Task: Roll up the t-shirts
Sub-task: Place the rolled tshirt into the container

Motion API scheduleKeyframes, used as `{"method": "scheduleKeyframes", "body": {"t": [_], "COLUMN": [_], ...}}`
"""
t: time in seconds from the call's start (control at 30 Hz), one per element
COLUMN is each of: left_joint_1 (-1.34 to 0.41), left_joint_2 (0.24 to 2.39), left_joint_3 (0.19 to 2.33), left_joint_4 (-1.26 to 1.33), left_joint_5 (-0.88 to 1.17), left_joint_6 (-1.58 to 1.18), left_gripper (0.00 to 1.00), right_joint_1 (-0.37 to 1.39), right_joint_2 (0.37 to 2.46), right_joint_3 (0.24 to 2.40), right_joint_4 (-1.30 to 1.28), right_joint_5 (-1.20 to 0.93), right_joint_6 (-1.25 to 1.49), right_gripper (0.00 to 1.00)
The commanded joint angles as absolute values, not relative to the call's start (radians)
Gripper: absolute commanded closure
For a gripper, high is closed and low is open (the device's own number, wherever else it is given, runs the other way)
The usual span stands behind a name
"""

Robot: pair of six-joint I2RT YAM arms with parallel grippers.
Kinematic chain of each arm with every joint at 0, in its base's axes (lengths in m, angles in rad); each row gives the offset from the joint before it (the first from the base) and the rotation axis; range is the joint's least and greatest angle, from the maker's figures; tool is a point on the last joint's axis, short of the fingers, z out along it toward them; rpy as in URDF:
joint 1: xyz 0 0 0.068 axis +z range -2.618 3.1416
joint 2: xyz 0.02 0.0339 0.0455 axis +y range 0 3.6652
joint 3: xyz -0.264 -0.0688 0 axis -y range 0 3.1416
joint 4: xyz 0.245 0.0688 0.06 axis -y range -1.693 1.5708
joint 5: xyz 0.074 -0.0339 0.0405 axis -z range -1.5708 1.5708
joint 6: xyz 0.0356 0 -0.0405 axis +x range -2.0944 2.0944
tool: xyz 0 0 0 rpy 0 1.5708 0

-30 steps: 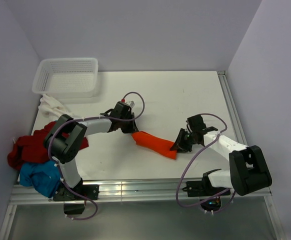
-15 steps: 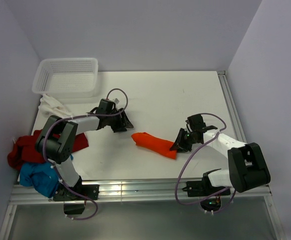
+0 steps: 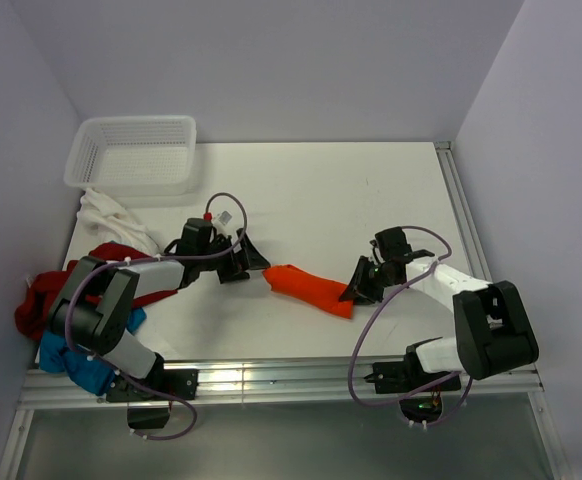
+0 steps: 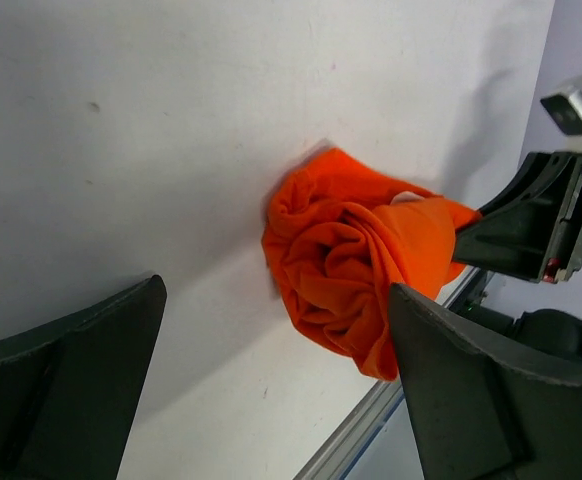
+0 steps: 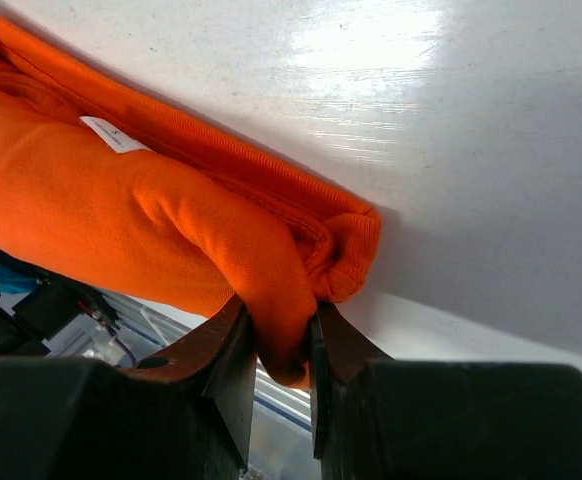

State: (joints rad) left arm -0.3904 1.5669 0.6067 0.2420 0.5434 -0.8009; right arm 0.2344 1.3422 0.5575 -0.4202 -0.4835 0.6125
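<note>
**Orange roll pinched at one end, free at the other**

The orange t-shirt, wound into a tight roll, lies flat on the white table, well apart from the white mesh basket. It sits to the basket's right and on the side nearer my bases, its length slanting away from the basket. In my left wrist view the near end shows its folds spiralled inward. In my right wrist view the far end shows a ribbed hem and a small white label.

My right gripper is clenched on the end of the roll farthest from the basket. Both fingers nip a fold of orange cloth, the jaws narrowed around it.

My left gripper stands released at the end of the roll nearest the basket, the jaws spread wide with nothing between them. It points straight at the spiral. Whether a fingertip brushes the cloth I cannot tell.

The other t-shirts lie loose. A white one is crumpled just beside the basket's near left corner. Beyond it, farther from the basket on the same side, a dark red one and a blue one are heaped together, partly behind my left arm.
</note>
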Motion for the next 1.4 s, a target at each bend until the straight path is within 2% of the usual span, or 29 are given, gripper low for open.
{"method": "scheduleKeyframes", "body": {"t": [0.0,0.23,0.5,0.57,0.7,1.07,1.17,1.27,1.3,1.37], "left_joint_1": [-0.446,-0.512,-0.522,-0.531,-0.548,-0.692,-0.693,-0.692,-0.693,-0.692], "left_joint_2": [1.536,1.516,1.497,1.529,1.571,1.713,1.743,1.759,1.759,1.753], "left_joint_3": [0.615,0.565,0.523,0.535,0.552,0.666,0.667,0.652,0.646,0.631], "left_joint_4": [0.18,0.253,0.318,0.305,0.31,0.153,0.124,0.127,0.133,0.153], "left_joint_5": [0.493,0.462,0.477,0.471,0.459,0.239,0.204,0.189,0.192,0.195], "left_joint_6": [-0.735,-0.755,-0.789,-0.767,-0.767,-0.758,-0.769,-0.772,-0.776,-0.779], "left_gripper": [0.01,0.04,0.01,0.03,0.15,0.19,0.25,0.42,0.51,0.51], "right_joint_1": [0.236,0.236,0.236,0.236,0.236,0.236,0.236,0.236,0.236,0.236], "right_joint_2": [1.397,1.416,1.41,1.407,1.404,1.393,1.385,1.384,1.385,1.385], "right_joint_3": [0.525,0.515,0.514,0.511,0.511,0.502,0.499,0.495,0.495,0.494], "right_joint_4": [-0.489,-0.468,-0.472,-0.471,-0.471,-0.466,-0.465,-0.462,-0.46,-0.459], "right_joint_5": [-0.391,-0.41,-0.41,-0.411,-0.416,-0.425,-0.425,-0.423,-0.425,-0.425], "right_joint_6": [0.571,0.581,0.581,0.581,0.586,0.601,0.604,0.606,0.606,0.607], "right_gripper": [1.0,1.0,1.0,1.0,1.0,1.0,1.0,1.0,1.0,1.0]}}
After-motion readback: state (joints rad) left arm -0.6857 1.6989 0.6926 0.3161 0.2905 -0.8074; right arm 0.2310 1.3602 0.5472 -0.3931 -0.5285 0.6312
